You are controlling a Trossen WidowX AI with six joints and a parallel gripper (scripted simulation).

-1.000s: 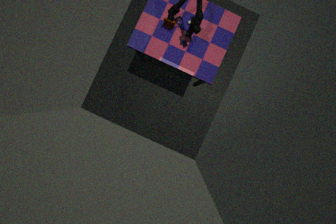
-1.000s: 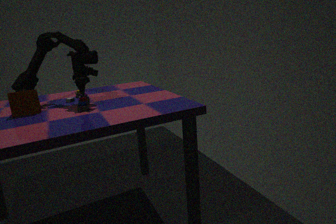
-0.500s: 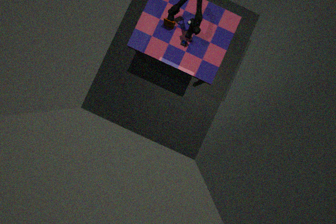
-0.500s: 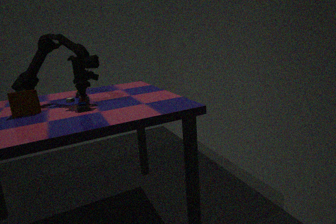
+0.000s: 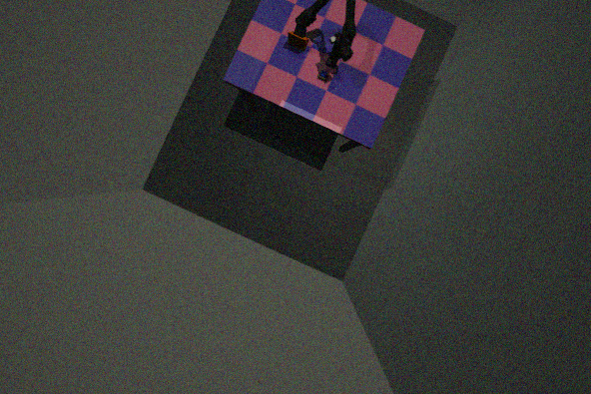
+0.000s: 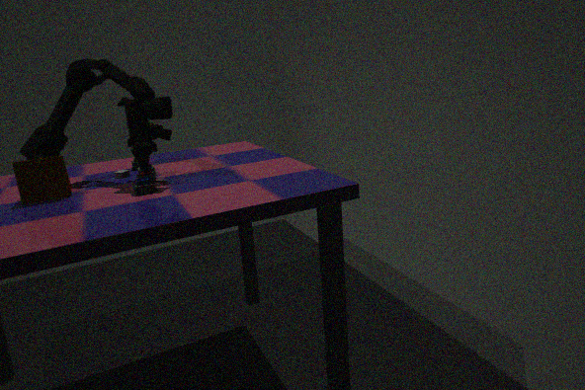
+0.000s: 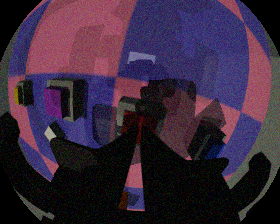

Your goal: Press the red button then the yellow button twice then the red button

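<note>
My gripper is shut and empty, pointing down. The red button sits in a dark and grey housing directly at my fingertips in the wrist view; the tips cover part of it. I cannot tell whether they touch it or how far down it is. The yellow button is at the far left of the wrist view on its dark housing, well away from the fingers. In the top and exterior views the red and yellow buttons are too dark and small to make out.
A magenta button stands between the yellow and red ones. A blue button is to the right. A small white block lies left of the fingers. An orange box stands by the arm's base.
</note>
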